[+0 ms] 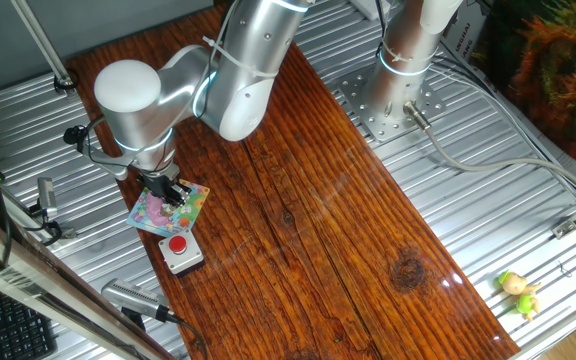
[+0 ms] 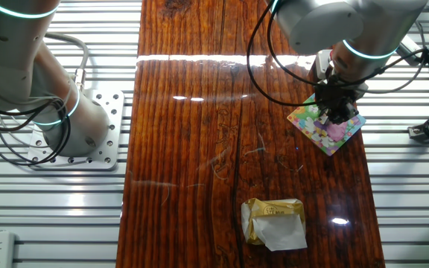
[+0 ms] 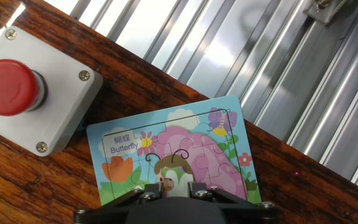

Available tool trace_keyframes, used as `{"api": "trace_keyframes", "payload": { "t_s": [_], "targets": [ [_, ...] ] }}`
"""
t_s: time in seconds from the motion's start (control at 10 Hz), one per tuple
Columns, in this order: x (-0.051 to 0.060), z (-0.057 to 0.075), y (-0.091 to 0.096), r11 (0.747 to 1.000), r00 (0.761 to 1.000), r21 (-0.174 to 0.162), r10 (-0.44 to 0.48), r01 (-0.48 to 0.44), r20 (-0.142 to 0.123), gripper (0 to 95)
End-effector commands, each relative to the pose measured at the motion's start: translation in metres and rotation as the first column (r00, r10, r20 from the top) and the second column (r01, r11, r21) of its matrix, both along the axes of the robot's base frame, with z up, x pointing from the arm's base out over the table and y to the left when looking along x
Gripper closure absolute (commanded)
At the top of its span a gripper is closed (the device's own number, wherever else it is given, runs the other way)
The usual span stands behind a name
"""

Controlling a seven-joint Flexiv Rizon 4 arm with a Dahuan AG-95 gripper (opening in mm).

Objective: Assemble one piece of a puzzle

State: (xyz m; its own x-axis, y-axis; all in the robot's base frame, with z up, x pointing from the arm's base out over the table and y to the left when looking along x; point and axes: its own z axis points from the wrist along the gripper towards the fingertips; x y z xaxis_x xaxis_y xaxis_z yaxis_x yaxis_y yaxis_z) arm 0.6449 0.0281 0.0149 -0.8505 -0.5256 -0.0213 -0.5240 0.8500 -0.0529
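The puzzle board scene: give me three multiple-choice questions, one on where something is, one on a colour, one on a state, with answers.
1. Where is the puzzle?
A. beside the grey box
B. on the metal slats
C. beside the crumpled wrapper

2. What colour is the box's button?
A. green
B. red
C. yellow

3. How does the gripper stand?
A. raised far above the table
B. low over the puzzle
C. over the button

Answers: 1 A, the hand view shows them side by side on the wood; 2 B, it is plainly red; 3 B, both fixed views put the fingers at the board.

wooden table [image 1: 368, 230] — glossy, dark-grained | ribbed metal surface [image 1: 528, 210] around it
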Motion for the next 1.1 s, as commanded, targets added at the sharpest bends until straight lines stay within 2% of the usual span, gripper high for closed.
{"api": "trace_keyframes", "payload": {
  "t_s": [0.1, 0.8, 0.9, 1.1],
  "targets": [
    [0.0005, -0.0014, -0.0002, 1.000, 1.000, 0.001, 0.000, 0.000, 0.002, 76.0],
    [0.0005, -0.0014, -0.0002, 1.000, 1.000, 0.001, 0.000, 0.000, 0.002, 76.0],
    [0.0006, -0.0008, -0.0002, 1.000, 1.000, 0.003, 0.006, -0.006, 0.009, 57.0],
    [0.0006, -0.0007, -0.0002, 1.000, 1.000, 0.000, 0.006, -0.006, 0.010, 57.0]
  ]
}}
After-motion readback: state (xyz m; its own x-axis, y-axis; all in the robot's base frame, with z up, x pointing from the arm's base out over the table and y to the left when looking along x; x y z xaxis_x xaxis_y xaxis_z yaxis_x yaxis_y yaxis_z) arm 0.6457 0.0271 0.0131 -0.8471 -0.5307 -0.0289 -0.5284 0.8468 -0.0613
